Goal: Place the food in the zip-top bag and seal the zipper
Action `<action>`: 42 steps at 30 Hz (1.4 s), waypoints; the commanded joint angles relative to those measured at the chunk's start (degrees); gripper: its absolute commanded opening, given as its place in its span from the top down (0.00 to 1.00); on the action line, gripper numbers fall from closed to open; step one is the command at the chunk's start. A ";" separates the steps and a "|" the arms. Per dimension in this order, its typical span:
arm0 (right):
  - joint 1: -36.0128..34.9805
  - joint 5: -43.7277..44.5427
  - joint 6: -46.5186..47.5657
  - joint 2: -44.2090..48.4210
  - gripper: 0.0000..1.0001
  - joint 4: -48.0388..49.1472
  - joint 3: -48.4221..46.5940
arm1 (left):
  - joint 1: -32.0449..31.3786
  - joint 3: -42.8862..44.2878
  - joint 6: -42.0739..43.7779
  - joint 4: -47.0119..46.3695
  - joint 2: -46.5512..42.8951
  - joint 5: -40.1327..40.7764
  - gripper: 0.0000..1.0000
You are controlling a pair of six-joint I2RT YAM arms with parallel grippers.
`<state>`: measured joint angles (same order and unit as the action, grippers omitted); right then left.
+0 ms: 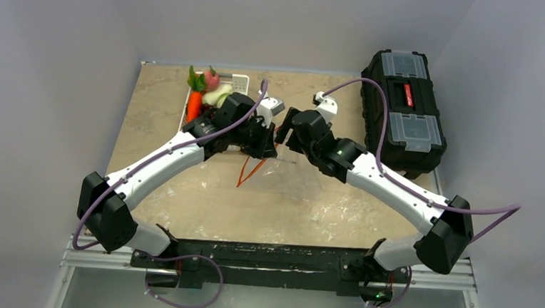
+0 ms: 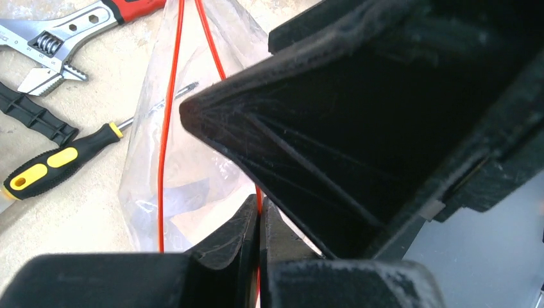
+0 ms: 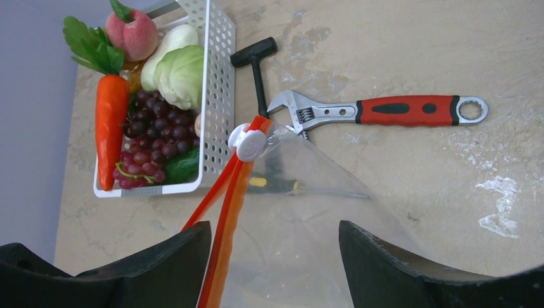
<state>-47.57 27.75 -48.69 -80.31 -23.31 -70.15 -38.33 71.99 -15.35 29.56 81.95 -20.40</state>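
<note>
Currently our left gripper (image 2: 259, 213) is clenched on the zipper (image 2: 168, 128), strip pinched flat between its jaws, bag (image 2: 192, 173) spread out beyond them. Our right gripper (image 3: 274, 232) is released, jaws spread wide; bag film sags between them, white slider (image 3: 247, 142) just ahead, nearer the basket-side jaw. We have carrot (image 3: 110, 122), grapes (image 3: 151, 135), cabbage (image 3: 183, 74) and peach (image 3: 135, 35) in the basket (image 3: 218, 77), ahead-left of the right jaws. The wrench (image 3: 398, 110) lies on the table (image 3: 449, 192) ahead of those jaws, past the bag.
</note>
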 commanded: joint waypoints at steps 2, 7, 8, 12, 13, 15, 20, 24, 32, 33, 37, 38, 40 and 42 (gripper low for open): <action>-1.97 4.84 0.21 0.69 0.38 2.00 0.01 | -0.34 0.08 1.12 -2.40 -1.44 -1.10 1.00; -3.18 5.82 0.41 0.13 0.77 2.69 0.49 | -0.36 0.26 1.09 -2.28 -1.74 -1.55 1.00; -3.24 5.97 0.43 0.05 0.87 2.64 0.53 | -0.41 0.30 1.16 -2.14 -1.91 -1.58 1.00; -3.23 5.92 2.06 1.00 1.00 3.92 1.25 | -0.39 0.36 2.08 -1.65 -3.56 -1.55 0.75; -3.23 5.72 3.05 1.60 1.00 4.37 1.60 | -0.35 0.35 2.42 -1.56 -4.20 -1.52 0.67; -3.23 3.35 6.16 3.19 1.00 6.44 2.67 | -0.35 0.26 3.32 -1.24 -6.28 -1.10 0.54; -3.14 -5.05 14.02 8.57 1.00 13.11 7.21 | -0.34 -2.00 4.64 -2.58 -12.72 3.83 0.45; -3.14 -11.53 15.16 10.29 1.00 15.35 8.62 | -0.35 -3.97 5.46 -3.61 -15.64 9.82 0.41; -3.14 -17.56 15.08 8.30 1.00 15.08 7.13 | -0.35 -3.15 6.08 -1.23 -14.06 12.24 0.37; -3.14 -17.96 15.11 8.33 1.00 15.22 7.13 | -0.35 -2.98 6.16 -0.99 -13.67 12.26 0.38; -3.14 -20.47 15.16 8.42 1.00 15.31 6.64 | -0.39 -1.42 6.70 1.23 -11.36 10.55 0.39; -3.14 -20.39 15.26 8.48 1.00 15.06 6.55 | -0.43 -1.29 6.74 1.34 -11.13 9.96 0.39; -3.14 -20.12 15.38 8.51 1.00 14.62 6.10 | -0.72 -1.30 6.89 1.22 -10.82 8.29 0.39; -3.14 -20.13 15.45 8.42 1.00 14.03 5.55 | -1.15 -1.32 6.92 1.43 -10.52 8.83 0.39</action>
<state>-50.68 9.04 -34.44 -72.60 -10.66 -62.00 -38.54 68.71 -9.80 31.11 71.22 -10.15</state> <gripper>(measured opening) 0.005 0.616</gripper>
